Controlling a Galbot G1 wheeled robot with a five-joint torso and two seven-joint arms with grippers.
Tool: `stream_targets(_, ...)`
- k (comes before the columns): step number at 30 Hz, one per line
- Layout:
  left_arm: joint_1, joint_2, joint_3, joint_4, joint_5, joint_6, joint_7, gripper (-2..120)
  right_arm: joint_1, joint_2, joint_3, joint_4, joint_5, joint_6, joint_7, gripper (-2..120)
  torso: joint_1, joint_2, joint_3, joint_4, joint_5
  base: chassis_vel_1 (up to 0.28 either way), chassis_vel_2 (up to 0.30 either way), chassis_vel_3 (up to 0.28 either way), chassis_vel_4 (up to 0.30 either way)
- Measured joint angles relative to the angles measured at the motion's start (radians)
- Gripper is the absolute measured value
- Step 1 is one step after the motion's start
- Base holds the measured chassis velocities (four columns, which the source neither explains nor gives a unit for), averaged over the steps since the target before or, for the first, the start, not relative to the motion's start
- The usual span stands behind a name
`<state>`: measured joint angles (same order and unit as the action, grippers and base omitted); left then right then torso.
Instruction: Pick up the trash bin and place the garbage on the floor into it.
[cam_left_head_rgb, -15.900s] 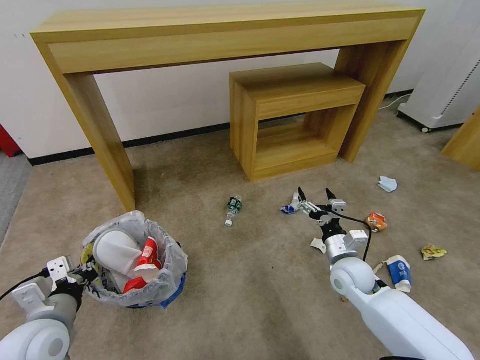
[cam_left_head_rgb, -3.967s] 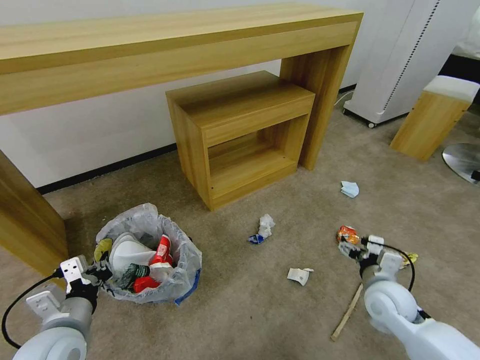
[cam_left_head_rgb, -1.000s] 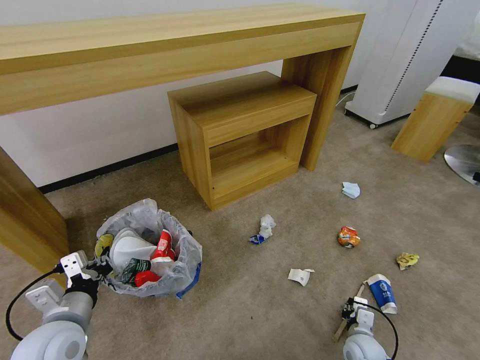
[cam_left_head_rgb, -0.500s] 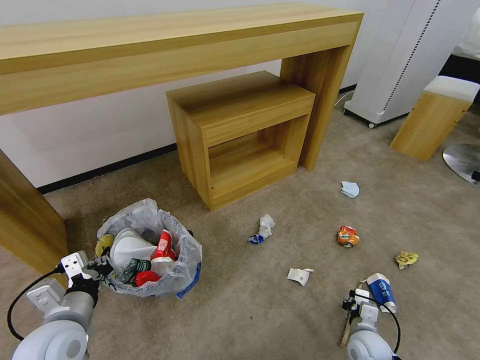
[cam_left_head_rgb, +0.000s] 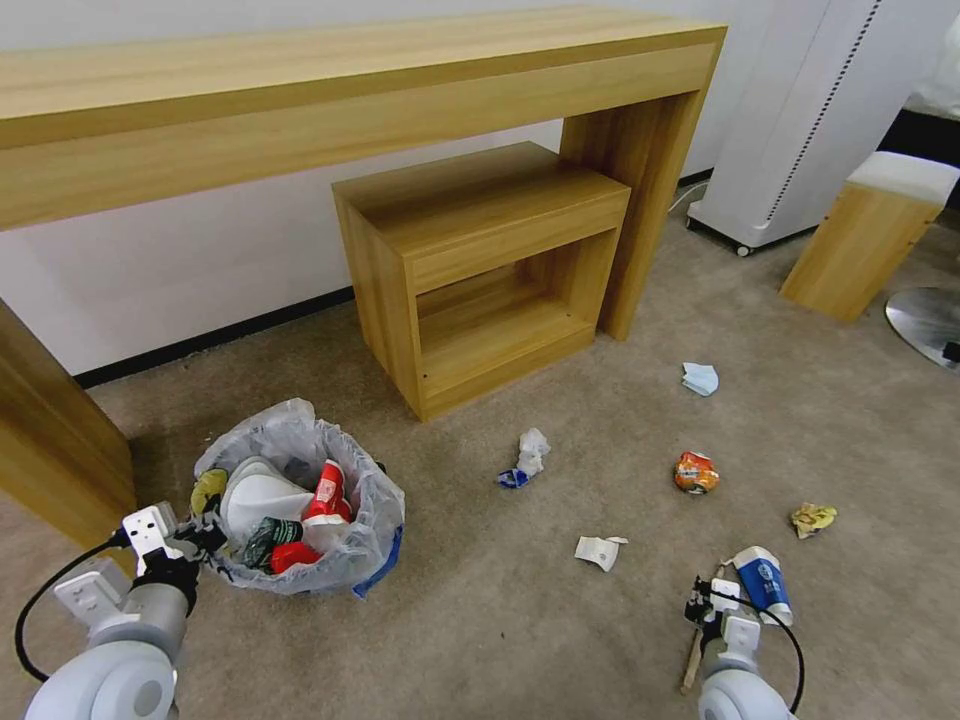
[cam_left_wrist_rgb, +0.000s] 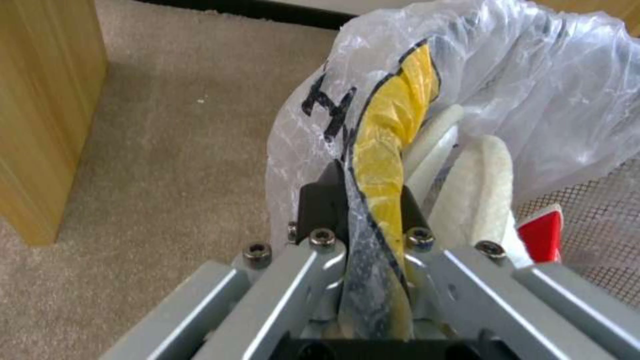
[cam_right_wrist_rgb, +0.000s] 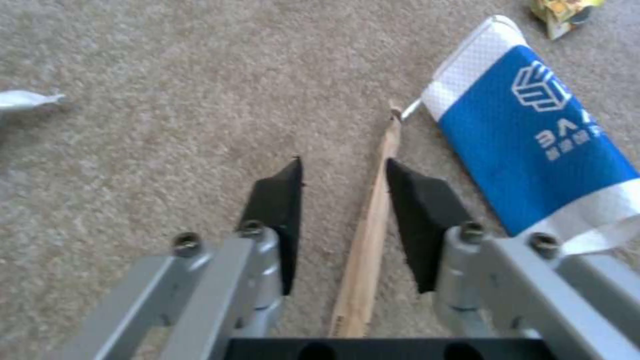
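Wooden stick (cam_right_wrist_rgb: 365, 260) between right pincer (cam_right_wrist_rgb: 343, 182) fingers

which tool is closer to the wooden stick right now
Right. The right tool is open, straddling the stick; the left tool is far off, clamped on the bin rim.

Both arms: glossy white rounded shells with light grey joint caps, black collar at the wrist. White boxy camera block on each wrist, black cable looping off it. Left tool (cam_left_wrist_rgb: 363, 210): silver-grey metal links with round-head screws, black wedge fingers (cam_left_wrist_rgb: 320, 200). Right tool (cam_right_wrist_rgb: 343, 200): same build, grey links, screws at the pivots, black tapered fingers (cam_right_wrist_rgb: 283, 200), black crossbar with two holes at the base.
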<state>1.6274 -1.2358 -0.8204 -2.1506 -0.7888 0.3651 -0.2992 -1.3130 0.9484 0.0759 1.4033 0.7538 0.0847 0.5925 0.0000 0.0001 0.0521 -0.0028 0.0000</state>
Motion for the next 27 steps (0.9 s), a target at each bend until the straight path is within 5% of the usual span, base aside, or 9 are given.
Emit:
stream_targets(15, 0.003, 0.001, 0.001, 0.0, 0.0, -0.001, 0.0, 3, -0.012, 0.022, -0.023, -0.034, -0.018, -0.004, 0.008, 88, 0.0, 0.0, 0.0, 0.0001, 0.0, 0.0, 0.0, 0.0, 0.0)
stream_targets(27, 0.002, 0.001, 0.001, -0.001, 0.0, -0.002, 0.001, 3, -0.022, 0.033, -0.027, -0.07, -0.046, 0.017, 0.002, 73, 0.0, 0.0, 0.0, 0.0001, 0.0, 0.0, 0.0, 0.0, 0.0)
